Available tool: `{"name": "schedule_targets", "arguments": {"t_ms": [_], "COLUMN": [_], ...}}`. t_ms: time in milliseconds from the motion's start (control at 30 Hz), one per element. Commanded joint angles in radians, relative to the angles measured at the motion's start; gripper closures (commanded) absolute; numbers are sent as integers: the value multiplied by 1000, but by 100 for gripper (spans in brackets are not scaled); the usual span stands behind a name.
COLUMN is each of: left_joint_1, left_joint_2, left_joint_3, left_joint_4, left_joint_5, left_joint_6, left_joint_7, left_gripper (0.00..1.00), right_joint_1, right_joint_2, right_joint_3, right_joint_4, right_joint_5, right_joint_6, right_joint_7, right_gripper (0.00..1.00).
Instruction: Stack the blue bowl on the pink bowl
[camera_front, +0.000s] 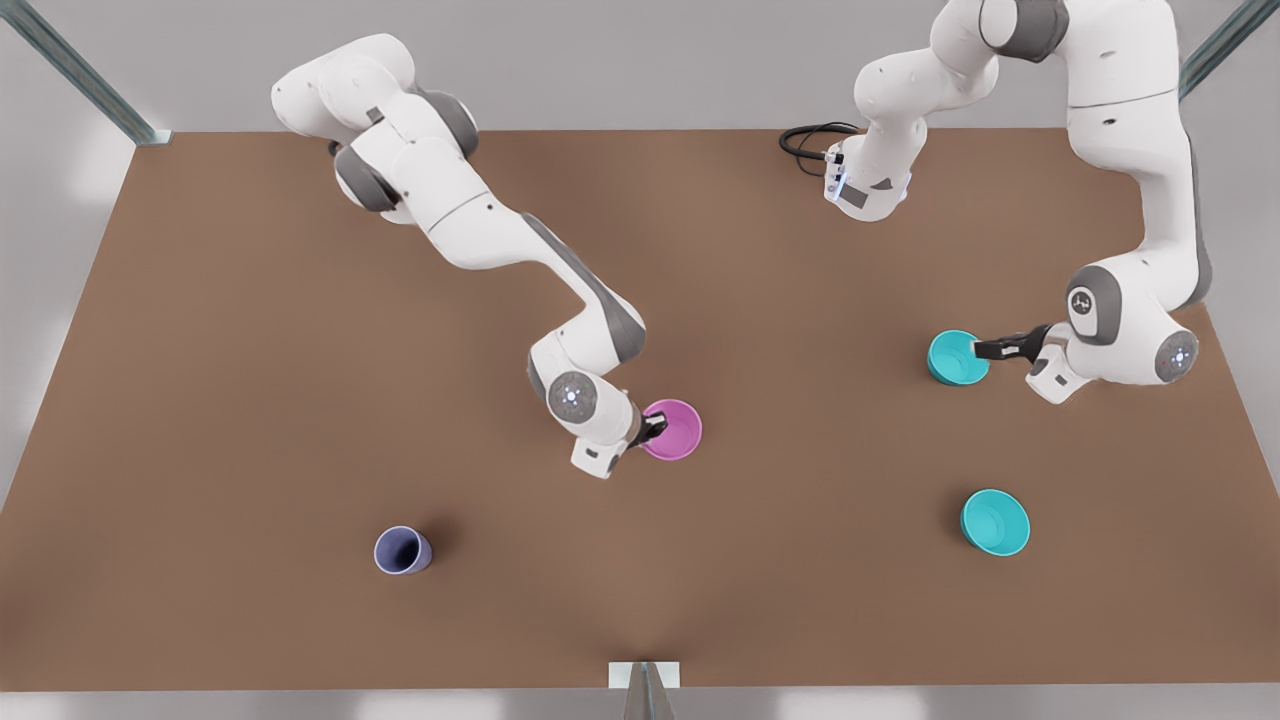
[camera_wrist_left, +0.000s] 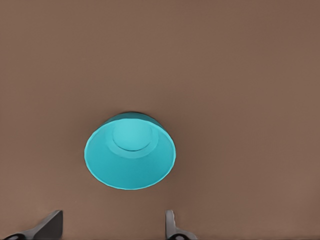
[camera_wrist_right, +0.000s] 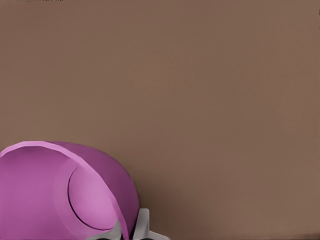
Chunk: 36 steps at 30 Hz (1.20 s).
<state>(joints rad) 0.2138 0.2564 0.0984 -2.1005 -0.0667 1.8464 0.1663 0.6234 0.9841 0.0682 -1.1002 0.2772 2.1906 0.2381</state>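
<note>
The blue bowl (camera_front: 957, 358) is a small round teal bowl with smooth plastic-looking sides, a flat circular floor and a wall that flares up to a thin rim. It stands upright on the worktop (camera_front: 250, 400), well apart from the pink bowl (camera_front: 673, 429) toward the front view's right and a little farther back. In the left wrist view the blue bowl (camera_wrist_left: 130, 156) lies beyond the two dark fingertips (camera_wrist_left: 50, 225), which stand wide apart and clear of it; the left end effector (camera_front: 990, 349) sits just beside its rim.

The pink bowl is magenta, smooth and glossy, of much the same size and flared shape, upright near the worktop's middle. The right end effector (camera_front: 652, 428) grips the pink bowl's rim, one finger (camera_wrist_right: 142, 225) outside the wall in the right wrist view, where the pink bowl (camera_wrist_right: 60, 195) looms close.

A second teal bowl (camera_front: 996, 522), alike in form, stands nearer the front edge than the blue bowl, well apart from it. A lavender-blue cup (camera_front: 402, 550), narrower and taller, stands far from the pink bowl toward the front view's left.

The worktop is a flat, matte brown sheet; pale grey walls surround it.
</note>
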Motion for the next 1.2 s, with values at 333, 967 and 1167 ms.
{"name": "schedule_targets", "arguments": {"t_ms": [333,967,1167], "left_joint_1": [7,-476,-702], "left_joint_2": [115,174,626], "left_joint_3": [53,-86,-94], "left_joint_4": [-107,363,1068], "left_joint_5": [-68,-125,-116], "left_joint_6": [399,87,-42], "left_joint_7": [556,-485,-889], "left_gripper": [0,79,79], "right_joint_1": [-169,-622,-625], "right_joint_2": [-156,-710,-683], "right_joint_3": [-15,-19,-19], "right_joint_4": [51,-167,-147], "right_joint_5": [-23,-271,-268], "right_joint_6": [-265,-813,-802], "right_joint_7": [459,-358,-358], "right_gripper": [0,0,0]}}
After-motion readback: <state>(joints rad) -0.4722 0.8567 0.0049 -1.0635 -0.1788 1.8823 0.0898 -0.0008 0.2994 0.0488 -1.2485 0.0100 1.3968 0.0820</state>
